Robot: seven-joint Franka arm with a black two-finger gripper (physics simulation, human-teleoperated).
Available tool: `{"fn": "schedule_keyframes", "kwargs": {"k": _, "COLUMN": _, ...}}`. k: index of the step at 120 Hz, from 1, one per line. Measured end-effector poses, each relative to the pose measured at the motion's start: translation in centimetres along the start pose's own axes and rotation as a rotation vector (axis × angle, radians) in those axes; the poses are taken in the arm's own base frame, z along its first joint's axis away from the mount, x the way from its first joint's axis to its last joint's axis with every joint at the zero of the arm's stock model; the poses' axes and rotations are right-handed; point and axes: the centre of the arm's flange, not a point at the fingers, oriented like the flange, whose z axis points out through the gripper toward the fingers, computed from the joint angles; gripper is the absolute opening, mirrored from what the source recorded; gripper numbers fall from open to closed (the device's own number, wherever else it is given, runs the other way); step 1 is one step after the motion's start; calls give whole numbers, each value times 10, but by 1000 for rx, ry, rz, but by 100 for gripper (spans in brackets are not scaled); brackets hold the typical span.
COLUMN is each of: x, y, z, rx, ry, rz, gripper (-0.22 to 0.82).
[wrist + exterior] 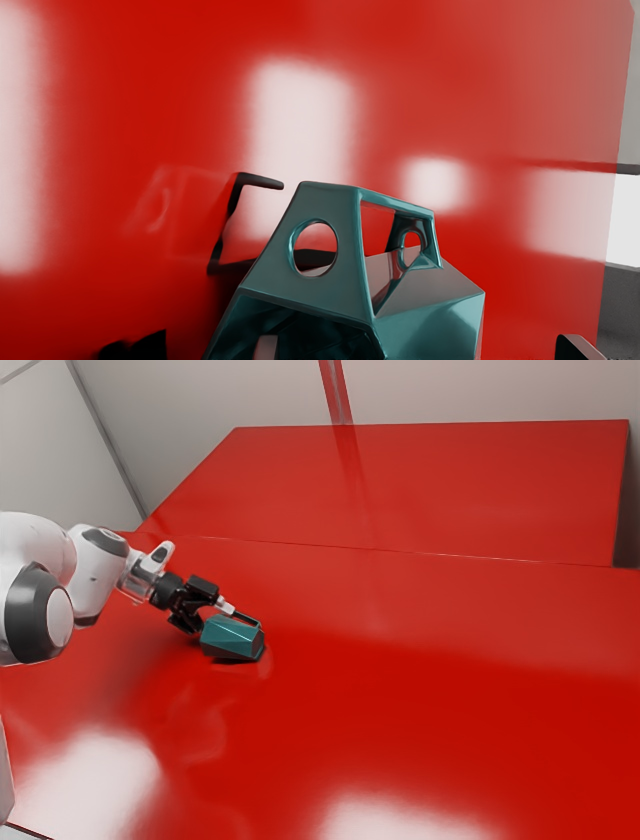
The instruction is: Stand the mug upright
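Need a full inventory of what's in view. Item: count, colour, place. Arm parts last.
Mug: 1, teal, on its side on the table, at the tool
Dark angular shape: 1, near-black, beside the mug; can't tell if part, shadow or reflection
Table: 1, glossy red, under the mug
Far red area: 1, red, past the thin line crossing the table
Glare patches: several, whitish, on the table
Walls: 2, pale grey, behind and at the exterior view's left
Strip: 1, red, on the back wall
Arm: 1, white with dark grey, from the exterior view's left
Tool: 1, black, open, at the mug
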Motion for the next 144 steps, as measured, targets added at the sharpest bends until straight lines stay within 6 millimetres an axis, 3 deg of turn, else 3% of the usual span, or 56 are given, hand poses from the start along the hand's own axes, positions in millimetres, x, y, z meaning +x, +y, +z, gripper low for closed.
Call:
{"fn": "schedule_keyframes", "kwargs": {"k": 33, "x": -8, "y": 3, "z": 10, "rx": -57, "ry": -15, "rz": 5, "gripper": 57}}
{"fn": "schedule_keyframes", "kwargs": {"k": 91, "x": -10, "y": 4, "z": 7, "rx": -63, "ry": -21, "rz": 31, "gripper": 3}}
{"fn": "schedule_keyframes", "kwargs": {"k": 109, "x": -10, "y": 8, "z": 3, "rx": -61, "ry": -15, "rz": 41, "gripper": -6}}
{"fn": "schedule_keyframes", "kwargs": {"k": 129, "x": -5, "y": 46, "z": -14, "rx": -54, "ry": 12, "rz": 108, "gripper": -14}}
{"fn": "schedule_keyframes", "kwargs": {"k": 144, "x": -4, "y": 104, "z": -33, "rx": -6, "ry": 17, "rz": 217, "gripper": -15}}
